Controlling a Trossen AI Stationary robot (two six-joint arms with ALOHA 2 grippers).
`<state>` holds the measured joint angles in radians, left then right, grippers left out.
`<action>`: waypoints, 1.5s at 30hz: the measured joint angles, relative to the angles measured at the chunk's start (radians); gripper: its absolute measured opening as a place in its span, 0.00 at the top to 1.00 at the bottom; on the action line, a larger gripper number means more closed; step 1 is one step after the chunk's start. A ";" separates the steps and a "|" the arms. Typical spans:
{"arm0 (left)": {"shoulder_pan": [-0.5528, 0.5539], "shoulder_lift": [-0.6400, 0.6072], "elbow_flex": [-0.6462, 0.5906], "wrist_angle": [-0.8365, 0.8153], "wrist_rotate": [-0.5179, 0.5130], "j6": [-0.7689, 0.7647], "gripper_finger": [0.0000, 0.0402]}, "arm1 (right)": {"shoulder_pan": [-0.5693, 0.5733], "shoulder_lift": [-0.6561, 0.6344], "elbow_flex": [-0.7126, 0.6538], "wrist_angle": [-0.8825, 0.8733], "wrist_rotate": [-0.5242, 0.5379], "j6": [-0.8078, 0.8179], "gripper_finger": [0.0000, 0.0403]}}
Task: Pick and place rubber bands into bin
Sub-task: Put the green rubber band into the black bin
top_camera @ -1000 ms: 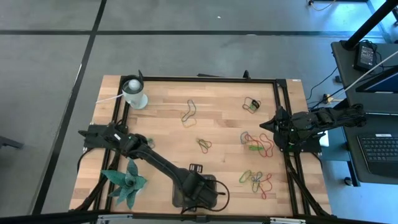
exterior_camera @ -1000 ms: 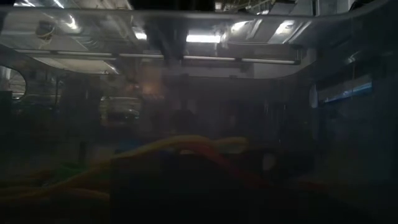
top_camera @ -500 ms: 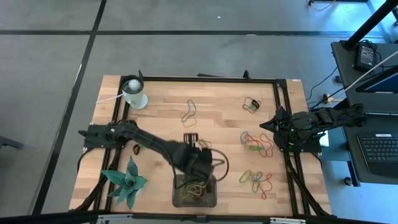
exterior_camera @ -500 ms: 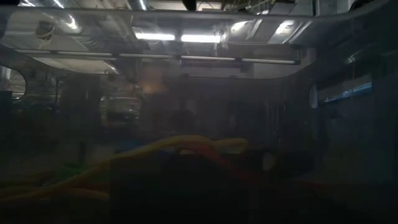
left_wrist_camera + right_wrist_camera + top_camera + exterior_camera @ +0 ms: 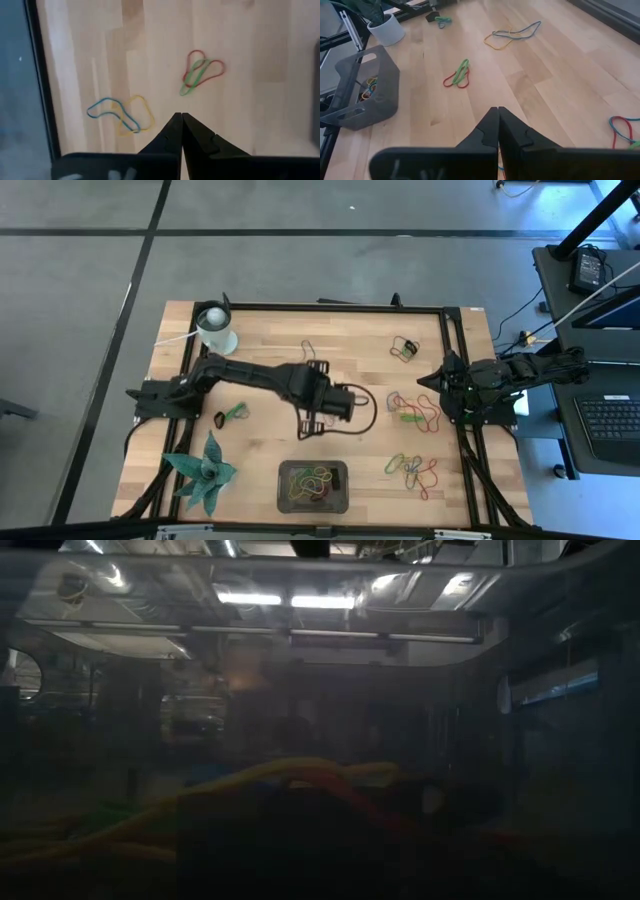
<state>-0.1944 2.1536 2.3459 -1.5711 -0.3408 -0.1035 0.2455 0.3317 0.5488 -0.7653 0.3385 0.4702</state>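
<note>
I have the left gripper (image 5: 322, 420) out over the middle of the table (image 5: 260, 340), its fingers pressed together on nothing, high above the red-and-green rubber bands (image 5: 201, 71), with the blue and yellow pair (image 5: 121, 114) farther off. The bin (image 5: 314, 486) sits at the near edge, centre, with several bands already in it. My right gripper (image 5: 428, 385) waits at the right side, fingers closed and empty.
</note>
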 joint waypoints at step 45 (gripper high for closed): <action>0.522 -1.031 -1.611 1.056 0.228 0.118 1.00 | -0.433 0.756 0.334 0.216 0.049 -0.078 0.99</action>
<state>0.3277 1.1231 0.7352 -0.5149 -0.1125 0.0144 -0.1871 1.0881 0.8832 -0.5490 0.3878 0.3926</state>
